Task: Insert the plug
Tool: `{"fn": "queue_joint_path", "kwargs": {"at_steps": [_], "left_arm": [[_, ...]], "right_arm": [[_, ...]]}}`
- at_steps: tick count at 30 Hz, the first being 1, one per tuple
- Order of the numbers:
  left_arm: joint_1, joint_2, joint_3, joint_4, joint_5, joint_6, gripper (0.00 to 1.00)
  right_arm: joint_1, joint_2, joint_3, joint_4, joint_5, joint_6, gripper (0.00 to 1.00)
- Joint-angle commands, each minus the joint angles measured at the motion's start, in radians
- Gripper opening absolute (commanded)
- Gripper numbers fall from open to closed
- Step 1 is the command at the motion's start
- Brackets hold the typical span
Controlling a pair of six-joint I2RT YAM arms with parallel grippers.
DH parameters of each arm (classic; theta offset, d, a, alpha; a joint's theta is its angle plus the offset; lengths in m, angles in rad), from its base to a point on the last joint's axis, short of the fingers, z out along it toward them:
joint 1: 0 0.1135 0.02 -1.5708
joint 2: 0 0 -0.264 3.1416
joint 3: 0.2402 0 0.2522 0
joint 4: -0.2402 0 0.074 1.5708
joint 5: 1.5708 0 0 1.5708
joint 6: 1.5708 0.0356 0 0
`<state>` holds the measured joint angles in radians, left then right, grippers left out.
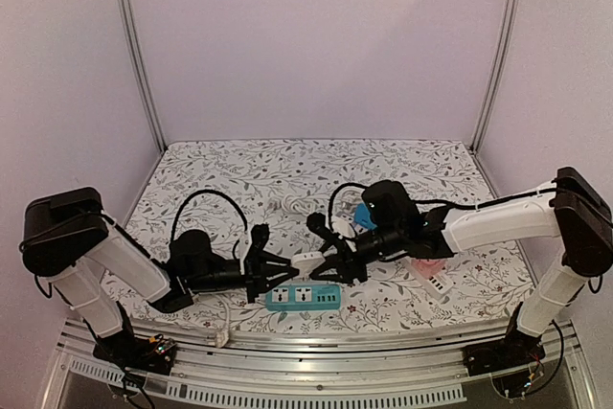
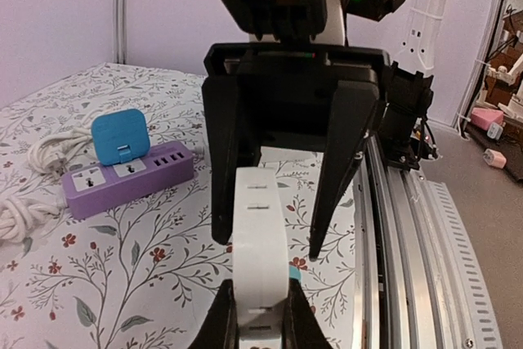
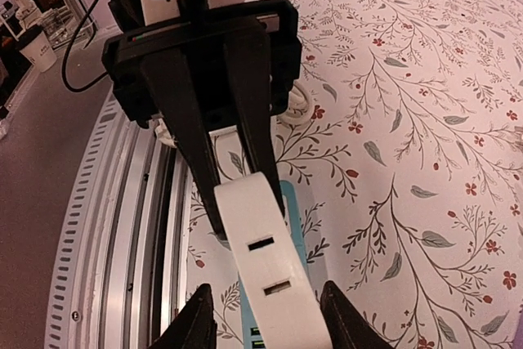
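From above, the two arms meet over the near middle of the flowered table [image 1: 239, 165]; the left gripper [image 1: 287, 267] and right gripper [image 1: 330, 261] face each other with a white plug [image 1: 308, 259] between them, held in the air just above and behind a teal power strip [image 1: 303, 296] lying flat near the front edge; a purple power strip [image 1: 428, 270] lies further right, under the right arm.

In the left wrist view, the left gripper's jaws are closed on the near end of the white plug, which stands upright; the right gripper's jaws are spread wide, one finger on either side of the plug's far end; to the left the purple power strip carries a blue adapter [image 2: 120, 138] on its top, with a coiled white cord [image 2: 49, 153] beside it.

In the right wrist view, the right gripper's fingers [image 3: 200, 320] straddle the plug with a gap on the left side; the teal power strip shows directly beneath it.
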<state>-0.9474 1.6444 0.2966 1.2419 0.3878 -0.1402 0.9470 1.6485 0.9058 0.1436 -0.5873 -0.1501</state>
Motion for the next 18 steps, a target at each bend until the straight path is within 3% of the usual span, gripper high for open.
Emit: {"fn": "queue_joint_path", "kwargs": {"at_steps": [1, 3, 6, 13, 18], "left_arm": [[-0.02, 0.014, -0.01, 0.074, -0.006, 0.027, 0.0], [-0.021, 0.013, -0.018, 0.077, -0.006, 0.038, 0.0], [-0.021, 0.014, -0.023, 0.069, -0.01, 0.026, 0.0], [-0.019, 0.033, -0.033, 0.048, -0.014, 0.054, 0.0], [-0.017, 0.072, -0.013, 0.049, 0.001, 0.138, 0.0]], "right_arm": [[-0.004, 0.035, 0.031, -0.053, -0.019, -0.031, 0.4], [-0.006, 0.047, 0.04, -0.058, -0.024, -0.035, 0.32], [-0.005, 0.055, 0.054, -0.055, -0.035, -0.039, 0.1], [0.01, 0.08, 0.085, -0.055, -0.047, -0.018, 0.09], [0.036, 0.08, 0.086, -0.056, 0.024, -0.022, 0.0]]}}
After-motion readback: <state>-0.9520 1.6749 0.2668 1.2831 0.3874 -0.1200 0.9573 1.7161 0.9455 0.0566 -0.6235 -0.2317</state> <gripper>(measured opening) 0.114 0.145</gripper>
